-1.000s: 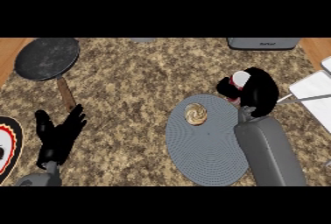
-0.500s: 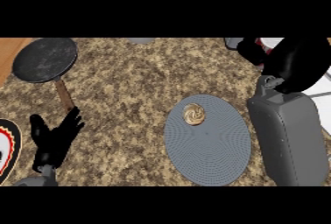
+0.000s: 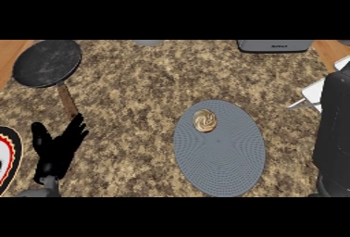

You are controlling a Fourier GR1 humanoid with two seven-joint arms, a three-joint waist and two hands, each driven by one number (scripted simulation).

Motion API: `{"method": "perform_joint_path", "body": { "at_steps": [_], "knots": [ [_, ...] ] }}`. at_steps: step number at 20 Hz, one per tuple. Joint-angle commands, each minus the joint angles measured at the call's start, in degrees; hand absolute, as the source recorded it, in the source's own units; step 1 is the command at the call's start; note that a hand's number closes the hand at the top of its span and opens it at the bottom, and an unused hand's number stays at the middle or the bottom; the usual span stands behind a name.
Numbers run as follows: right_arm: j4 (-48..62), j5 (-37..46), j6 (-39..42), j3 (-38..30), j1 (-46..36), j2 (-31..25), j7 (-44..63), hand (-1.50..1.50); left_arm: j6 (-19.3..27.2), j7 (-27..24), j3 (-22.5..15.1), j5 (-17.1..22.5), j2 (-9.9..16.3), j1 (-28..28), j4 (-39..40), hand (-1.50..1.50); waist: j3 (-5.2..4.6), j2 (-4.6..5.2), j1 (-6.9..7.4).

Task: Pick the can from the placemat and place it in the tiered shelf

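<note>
The can is not to be seen anywhere on the table: the grey placemat (image 3: 220,149), lying toward the table's right side, carries only a small swirled brown pastry (image 3: 205,120) near its far end. The right forearm (image 3: 336,134) runs up the right edge of the view, and its hand is out of sight past that edge, so whether it holds the can cannot be told. Just beside that arm, a pale corner of what is probably the tiered shelf (image 3: 313,92) shows at the table's right edge. The left hand (image 3: 60,148) rests near the table's left edge with fingers straight and spread, holding nothing, close to the handle of a dark frying pan (image 3: 48,63) at the far left corner. As a judgement, a can should be stiff, light and smooth-walled, so a wrap round its middle would suit, kept upright while it is set down on a tier.
</note>
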Motion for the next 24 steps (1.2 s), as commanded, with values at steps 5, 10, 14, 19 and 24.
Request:
{"method": "perform_joint_path", "body": {
  "at_steps": [5, 10, 14, 19, 24],
  "knots": [
    [1.1, -1.7, 12.9, -11.9, -8.1, -9.2, 1.8, 1.50, -0.8, -0.8, 0.7, 0.3, -0.5, -1.7, 3.2, 0.00, -0.01, 0.36, 0.12],
    [4.6, -4.3, 16.0, -16.2, -10.0, -13.7, -2.7, 1.50, 0.1, -2.6, 0.1, -1.5, -1.6, -2.7, 5.1, 0.00, -0.02, 0.51, 0.31],
    [9.2, -7.6, 14.9, -20.0, -7.4, -16.5, -7.7, 1.50, 0.2, 0.0, 0.8, -1.2, -0.9, -6.2, 5.6, 0.00, 0.01, 0.66, 0.45],
    [9.7, -10.7, 16.5, -22.8, -2.6, -19.8, -12.1, 1.50, -1.0, 0.9, -1.0, -1.4, -1.1, 1.6, -1.7, 0.00, 0.07, 0.47, 0.93],
    [16.6, -11.7, 10.4, -23.6, -0.4, -24.3, -15.3, 1.50, -0.7, 0.4, 0.6, -1.5, -1.3, -2.4, 1.9, 0.00, 0.05, 0.65, 0.96]
  ]
}}
